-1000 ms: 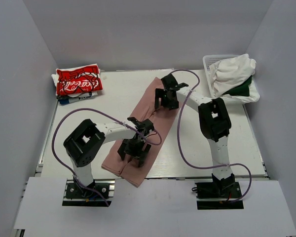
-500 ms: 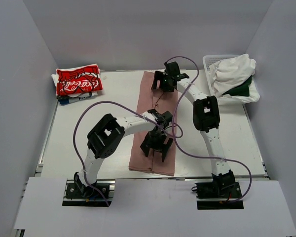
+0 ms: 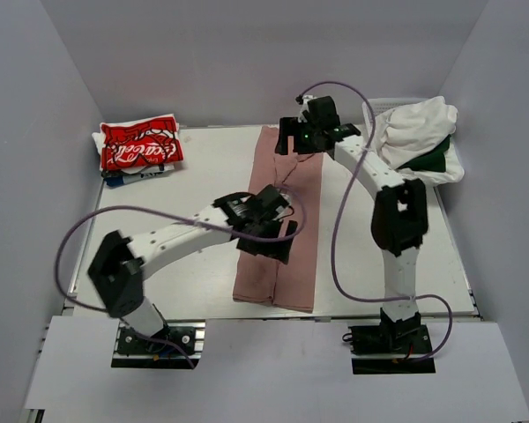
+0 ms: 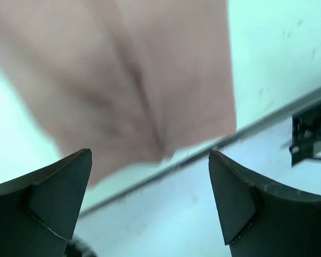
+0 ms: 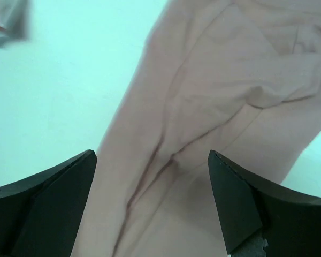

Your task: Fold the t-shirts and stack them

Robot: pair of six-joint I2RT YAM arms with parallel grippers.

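Two open grippers hang over one dusty-pink t-shirt (image 3: 278,282), and neither touches it. The shirt lies folded lengthwise into a long strip on the table (image 3: 185,264), running from the middle of the far edge to the near edge and roughly parallel to the side edges. A second ago the strip lay slanted, with its near end toward the near-left corner. Half a second ago it had been swung straight, and it has kept that line since.

The left gripper (image 3: 269,236) has drawn back from the strip's near end and now sits above its middle, with the arm stretched high across the table from the near-left corner. Its wrist view shows the fingers (image 4: 48,198) spread wide with nothing between them and the blurred hem of the pink cloth below.

The right gripper (image 3: 298,141) has risen well up and shifted toward the far edge, above the strip's far end. Its own camera shows its fingers (image 5: 43,198) parted too, with creased pink cloth lying flat beneath.

The red t-shirt (image 3: 141,145) with white script tops a small stack in the far-left corner, unmoved. At the far-right corner, white t-shirts (image 3: 419,123) and a dark green t-shirt (image 3: 428,161) spill over the white basket (image 3: 375,107), as before.
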